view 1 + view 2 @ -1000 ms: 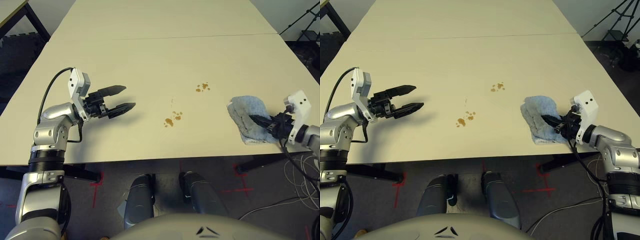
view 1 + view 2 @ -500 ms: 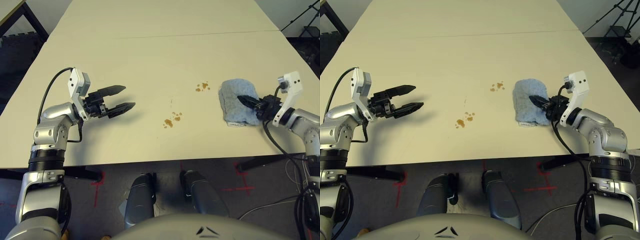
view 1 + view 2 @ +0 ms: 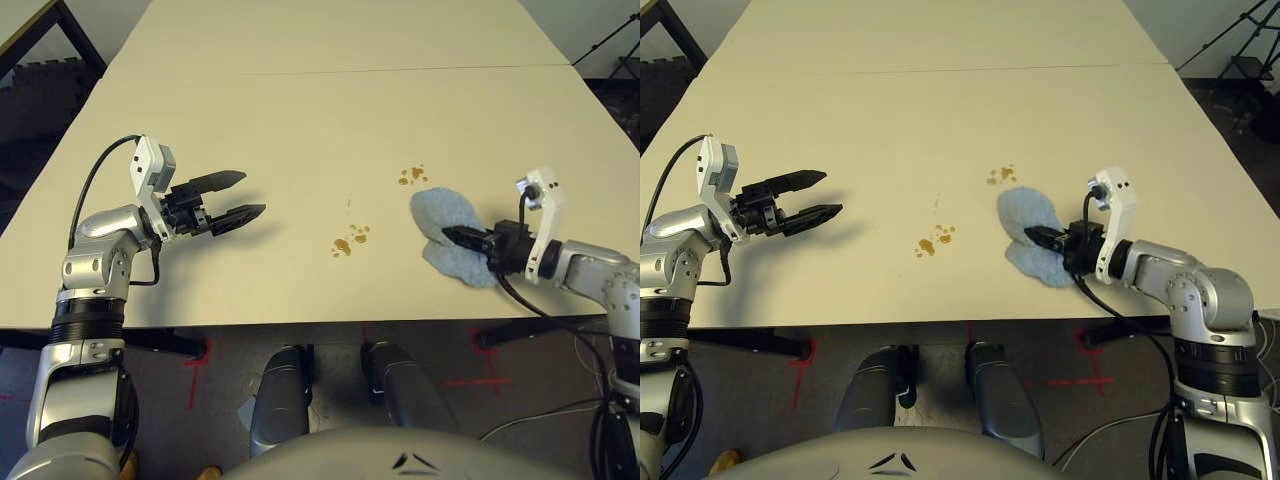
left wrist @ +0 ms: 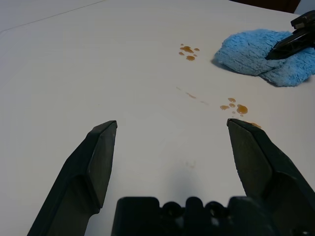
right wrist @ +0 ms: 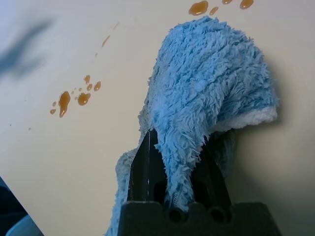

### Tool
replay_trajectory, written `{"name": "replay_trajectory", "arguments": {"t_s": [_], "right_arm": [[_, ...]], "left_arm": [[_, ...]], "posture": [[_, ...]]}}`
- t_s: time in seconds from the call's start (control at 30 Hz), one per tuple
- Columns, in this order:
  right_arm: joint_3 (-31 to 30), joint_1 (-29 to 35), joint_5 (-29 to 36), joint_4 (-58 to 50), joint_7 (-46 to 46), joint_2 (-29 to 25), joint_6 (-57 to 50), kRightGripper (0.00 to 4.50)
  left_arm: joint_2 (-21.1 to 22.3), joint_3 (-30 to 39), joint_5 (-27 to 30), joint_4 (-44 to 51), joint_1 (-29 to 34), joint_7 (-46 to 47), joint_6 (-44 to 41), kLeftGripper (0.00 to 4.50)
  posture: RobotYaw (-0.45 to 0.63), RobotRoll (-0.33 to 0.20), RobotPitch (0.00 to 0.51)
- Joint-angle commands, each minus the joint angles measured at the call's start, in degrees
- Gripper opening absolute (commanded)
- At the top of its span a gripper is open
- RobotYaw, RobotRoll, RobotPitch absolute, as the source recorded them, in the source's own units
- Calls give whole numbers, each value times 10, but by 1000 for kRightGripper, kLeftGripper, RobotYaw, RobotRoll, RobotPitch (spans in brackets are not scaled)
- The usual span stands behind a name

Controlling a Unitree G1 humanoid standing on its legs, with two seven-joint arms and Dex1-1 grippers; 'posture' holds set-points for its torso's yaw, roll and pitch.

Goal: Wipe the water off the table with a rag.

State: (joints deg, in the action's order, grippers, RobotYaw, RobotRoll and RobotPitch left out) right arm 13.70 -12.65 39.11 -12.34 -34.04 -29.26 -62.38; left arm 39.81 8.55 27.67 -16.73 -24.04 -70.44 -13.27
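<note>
The light blue fuzzy rag [image 3: 445, 228] lies bunched on the pale table [image 3: 300, 120], right of centre. My right gripper [image 3: 462, 236] is shut on the rag, a fold pinched between its black fingers [image 5: 142, 169]. The water shows as orange-brown spots: one cluster [image 3: 412, 175] just beyond the rag's far edge, another [image 3: 350, 240] to its left, nearer the front edge. My left gripper [image 3: 243, 196] hovers open over the left side of the table, empty, pointing toward the spots [image 4: 235, 106].
A thin seam [image 3: 330, 71] crosses the tabletop far behind the spots. The table's front edge [image 3: 300, 322] runs just below both arms. Red tape marks [image 3: 195, 365] and cables [image 3: 560, 420] lie on the floor beneath.
My right gripper has dragged the rag leftward across the table, from near the right edge to just beside the far spot cluster. The left gripper has held still.
</note>
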Motion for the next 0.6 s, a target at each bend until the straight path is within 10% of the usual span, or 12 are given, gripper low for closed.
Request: {"name": "replay_trajectory", "arguments": {"t_s": [0.03, 0.6], "right_arm": [[-24, 14, -4, -6, 26, 21, -11, 142], [-127, 2, -19, -3, 48, 99, -10, 141]], "left_arm": [[9, -2, -8, -4, 4, -7, 0, 4500], [10, -3, -8, -2, 3, -10, -4, 4500]], "posture": [[-136, 0, 196], [-129, 0, 207]]}}
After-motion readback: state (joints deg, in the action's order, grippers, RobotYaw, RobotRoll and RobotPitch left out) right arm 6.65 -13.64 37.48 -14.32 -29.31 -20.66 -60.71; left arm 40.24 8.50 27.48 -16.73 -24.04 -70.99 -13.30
